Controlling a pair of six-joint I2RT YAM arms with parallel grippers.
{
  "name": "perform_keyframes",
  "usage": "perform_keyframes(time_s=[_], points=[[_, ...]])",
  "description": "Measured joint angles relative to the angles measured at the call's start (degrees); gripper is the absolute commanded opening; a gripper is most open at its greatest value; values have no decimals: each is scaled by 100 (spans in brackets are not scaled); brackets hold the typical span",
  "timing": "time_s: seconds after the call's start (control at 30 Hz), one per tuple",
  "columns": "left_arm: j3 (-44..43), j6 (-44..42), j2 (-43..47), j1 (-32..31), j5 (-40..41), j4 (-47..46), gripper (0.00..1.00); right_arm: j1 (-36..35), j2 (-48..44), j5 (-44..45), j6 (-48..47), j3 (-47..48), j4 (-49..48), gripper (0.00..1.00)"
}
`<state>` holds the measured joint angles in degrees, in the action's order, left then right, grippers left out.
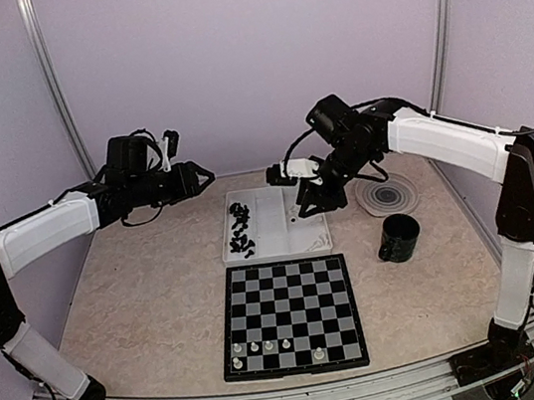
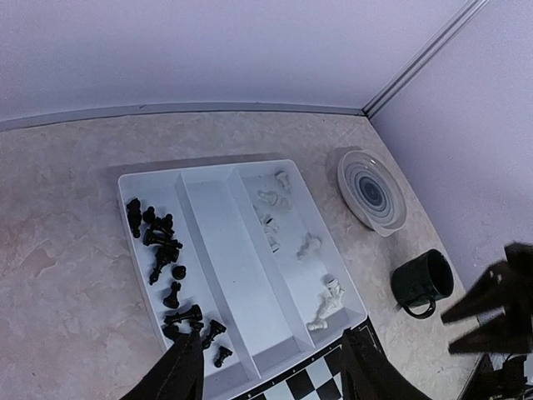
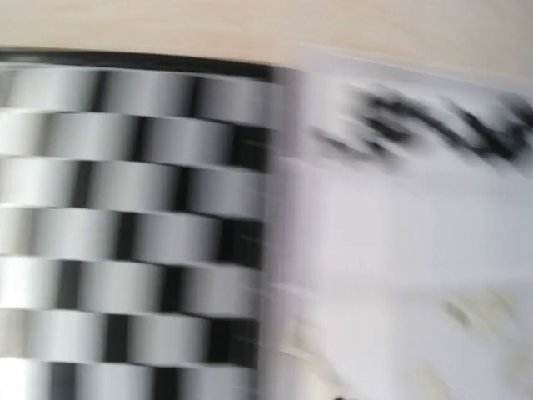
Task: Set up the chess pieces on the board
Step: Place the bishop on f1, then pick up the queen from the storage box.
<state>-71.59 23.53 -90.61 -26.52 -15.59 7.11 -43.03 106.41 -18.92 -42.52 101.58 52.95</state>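
Observation:
The board [image 1: 289, 315] lies at the near centre, with several white pieces [image 1: 261, 347] standing on its two nearest rows. The rest lie in a white tray [image 1: 277, 198] behind it: black pieces [image 1: 241, 229] in the left compartment [image 2: 162, 250], white pieces [image 2: 321, 304] in the right one. My left gripper [image 1: 209, 179] hangs high, left of the tray. Its fingers [image 2: 179, 371] are spread wide with nothing between them, so the gripper [image 2: 271, 375] is open. My right gripper [image 1: 310, 204] is high over the tray's right side. Its wrist view is a blur of board [image 3: 125, 225] and tray [image 3: 400, 250], and its fingers do not show.
A dark mug [image 1: 398, 237] stands right of the tray, also in the left wrist view [image 2: 423, 281]. A striped plate [image 1: 387, 194] lies behind it, also in the left wrist view [image 2: 372, 192]. Pale walls close the back and sides.

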Motion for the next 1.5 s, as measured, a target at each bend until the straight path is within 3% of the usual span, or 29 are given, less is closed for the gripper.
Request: perform_keyframes(time_s=[0.17, 0.43, 0.63, 0.9, 1.2, 1.5], points=[[-15, -232, 0, -350, 398, 155, 56, 837, 719, 214, 273, 138, -710, 28], [-317, -678, -37, -973, 833, 535, 57, 833, 1794, 994, 153, 234, -1250, 30], [-223, -732, -15, -1023, 903, 581, 57, 833, 2446, 1478, -146, 822, -1231, 37], [164, -732, 166, -1029, 968, 590, 57, 833, 3025, 2111, -636, 1399, -968, 38], [227, -737, 260, -1102, 975, 584, 57, 866, 3919, 2280, -927, 2916, -90, 26], [289, -756, 282, -1169, 957, 579, 57, 868, 4026, 2149, -938, 3200, 710, 15]])
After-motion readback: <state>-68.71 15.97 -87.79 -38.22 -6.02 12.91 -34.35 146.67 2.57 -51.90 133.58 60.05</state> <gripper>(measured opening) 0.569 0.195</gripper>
